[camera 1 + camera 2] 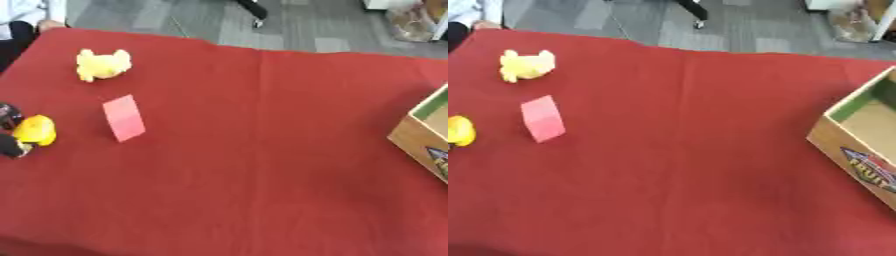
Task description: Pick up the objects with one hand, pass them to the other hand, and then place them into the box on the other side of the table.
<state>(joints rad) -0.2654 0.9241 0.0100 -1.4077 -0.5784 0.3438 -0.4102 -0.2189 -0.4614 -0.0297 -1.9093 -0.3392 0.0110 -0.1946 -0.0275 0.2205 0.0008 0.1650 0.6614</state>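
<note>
- Yellow ball: at the left edge of the red cloth; probably light and smooth, best cupped round its middle.
- Left hand: dark fingers above and below the ball, apparently grasping it.
- Pink block and yellow toy: free, further in.
- Box: far right, open.
- Right hand: out of view.

Both eyes sit above the near edge of the red table and look steeply down and across it toward the far edge, where grey floor shows. Both share most of the tabletop. The left eye view reaches further toward the table's left edge; the right eye view takes in more of the cardboard box at the right edge.
</note>
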